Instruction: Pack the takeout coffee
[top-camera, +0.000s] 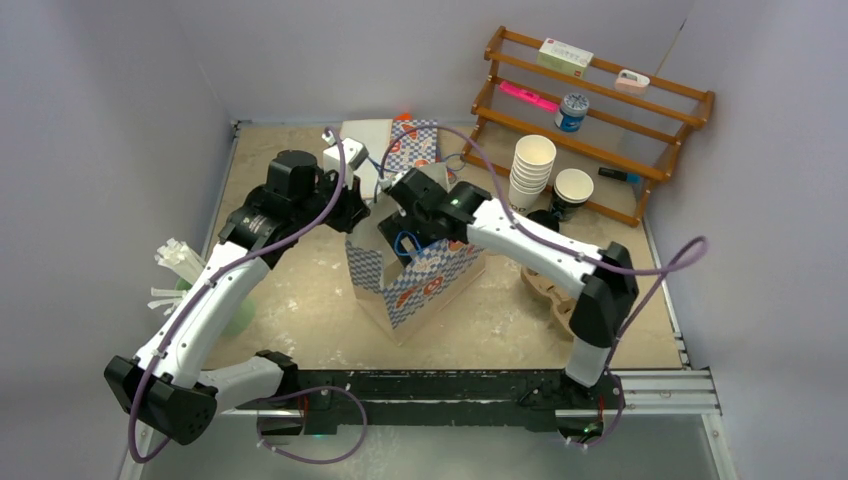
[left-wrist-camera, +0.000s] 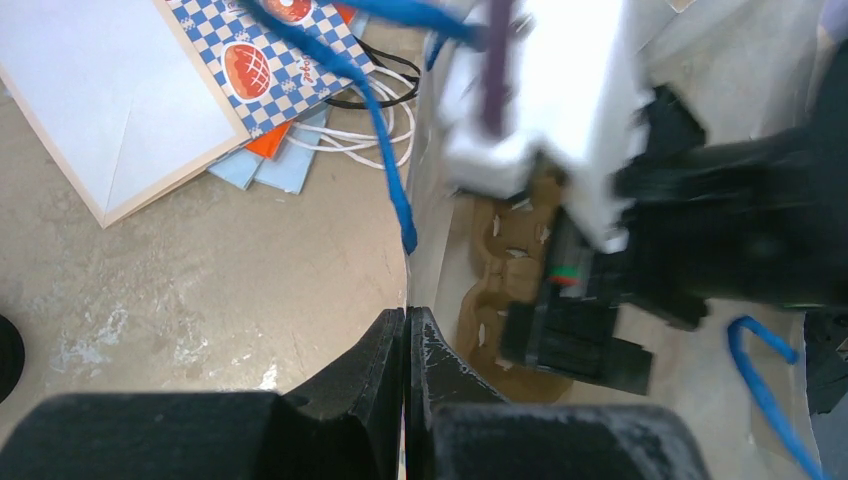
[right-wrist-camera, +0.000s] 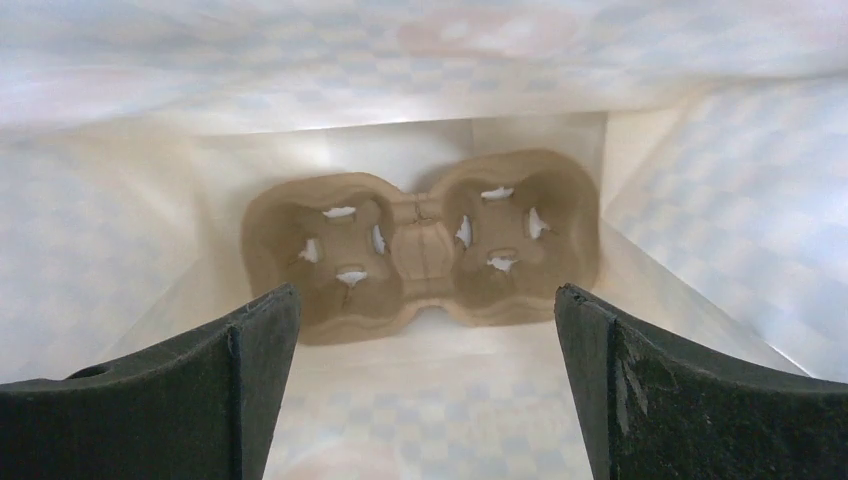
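**Coffee out by the cup stack, both grippers at the bag**

The takeout coffee (top-camera: 550, 213) shows in the top view only as a dark, lid-like shape on the table at about 2 o'clock from the paper bag (top-camera: 430, 285). It sits just beside the stack of white cups (top-camera: 531, 168) and is largely hidden behind the right arm, so I cannot tell how many cups stand there.

The bag stands upright at the table's centre, blue-checked outside and white inside, with its mouth open. On its floor lies a brown pulp cup carrier (right-wrist-camera: 420, 245) with two wells showing, both unfilled.

The right gripper (right-wrist-camera: 425, 295) points down into the bag's mouth from 3 o'clock. Its fingers are spread wide with nothing between them, and the carrier is well below. The left gripper (left-wrist-camera: 407, 322) comes in from 9 o'clock. Its two fingers are pressed together on the thin edge of the bag's far wall, pinching the paper. A blue handle loop (left-wrist-camera: 385, 130) of the bag hangs just above that pinch.

A second carrier (top-camera: 548, 285) lies on the table at 4 o'clock from the bag, under the right forearm. At 12 o'clock a flat bag (left-wrist-camera: 110, 95) lies on its side. A wooden rack (top-camera: 600, 120) leans against the wall at 1 o'clock, behind the cup stack.
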